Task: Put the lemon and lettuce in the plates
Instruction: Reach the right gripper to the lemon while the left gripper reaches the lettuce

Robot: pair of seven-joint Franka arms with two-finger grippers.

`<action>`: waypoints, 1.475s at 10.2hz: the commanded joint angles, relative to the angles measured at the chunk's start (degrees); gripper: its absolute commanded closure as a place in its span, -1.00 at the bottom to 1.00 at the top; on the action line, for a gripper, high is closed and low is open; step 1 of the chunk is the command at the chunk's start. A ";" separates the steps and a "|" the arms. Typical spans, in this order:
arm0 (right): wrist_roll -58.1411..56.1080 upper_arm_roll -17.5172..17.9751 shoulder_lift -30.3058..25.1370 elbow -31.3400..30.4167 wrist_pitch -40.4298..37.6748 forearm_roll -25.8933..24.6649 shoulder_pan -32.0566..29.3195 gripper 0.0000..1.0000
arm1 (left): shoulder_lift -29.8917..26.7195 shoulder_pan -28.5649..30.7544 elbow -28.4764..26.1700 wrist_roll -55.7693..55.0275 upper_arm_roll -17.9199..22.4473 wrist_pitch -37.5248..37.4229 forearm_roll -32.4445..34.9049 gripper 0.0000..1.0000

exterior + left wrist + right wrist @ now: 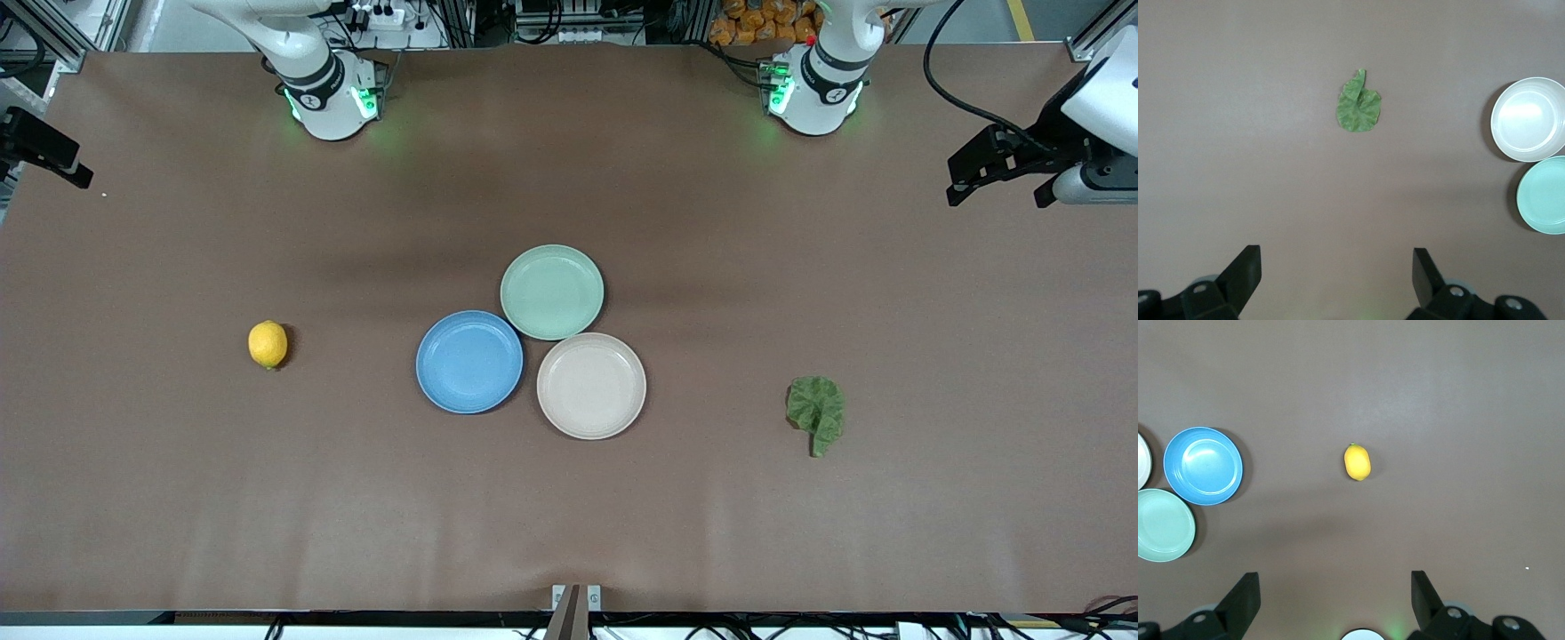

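Note:
The yellow lemon (268,344) lies on the brown table toward the right arm's end, and also shows in the right wrist view (1357,462). The crinkled green lettuce (817,413) lies toward the left arm's end, and also shows in the left wrist view (1358,107). The blue plate (469,362) and the beige-pink plate (591,386) sit empty side by side mid-table. My left gripper (1337,267) is open and empty, high over the table near the lettuce. My right gripper (1335,590) is open and empty, high over the table near the lemon.
A pale mint-green plate (552,292) touches both other plates, farther from the front camera. The arm bases (329,98) stand along the table's edge farthest from that camera. Bare brown table surrounds the lemon and the lettuce.

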 commanded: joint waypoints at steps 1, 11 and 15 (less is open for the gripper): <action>0.67 0.72 -1.10 -1.11 0.47 -0.88 -0.53 -1.00 | 0.37 0.28 1.51 2.04 0.15 -1.19 -1.07 -1.00; 0.67 0.81 -0.49 -2.68 1.26 -0.88 -0.53 -1.00 | 8.43 0.10 3.62 1.61 0.50 -1.19 -0.71 -1.00; 0.67 0.81 0.13 -11.71 10.02 -0.80 -0.62 -1.00 | 18.53 0.37 3.71 0.99 0.67 5.38 -0.72 -1.00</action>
